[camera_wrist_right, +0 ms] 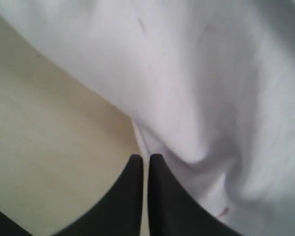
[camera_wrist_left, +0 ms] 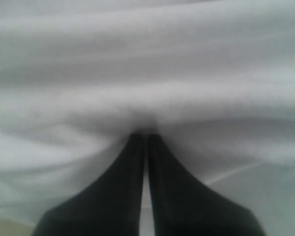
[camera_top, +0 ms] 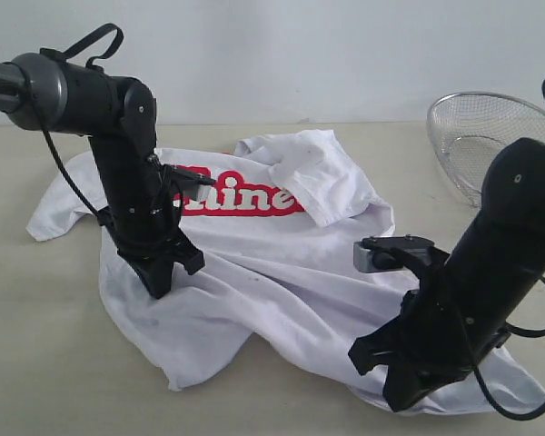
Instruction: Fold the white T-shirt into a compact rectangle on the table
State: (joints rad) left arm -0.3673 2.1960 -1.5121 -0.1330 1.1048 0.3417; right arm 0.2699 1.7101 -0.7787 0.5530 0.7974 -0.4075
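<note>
Exterior view: I see the white T-shirt (camera_top: 282,272) lying rumpled on the table (camera_top: 54,363), red lettering up, with a wire-mesh basket (camera_top: 477,136) at the far right. Left wrist view: my left gripper (camera_wrist_left: 145,135) is pinched tight on a bunched fold of shirt. Right wrist view: my right gripper (camera_wrist_right: 148,157) is clamped on the shirt's edge, beside bare table.

T-shirt (camera_top: 282,272) on table (camera_top: 54,363); basket (camera_top: 477,136) behind, rightward
</note>
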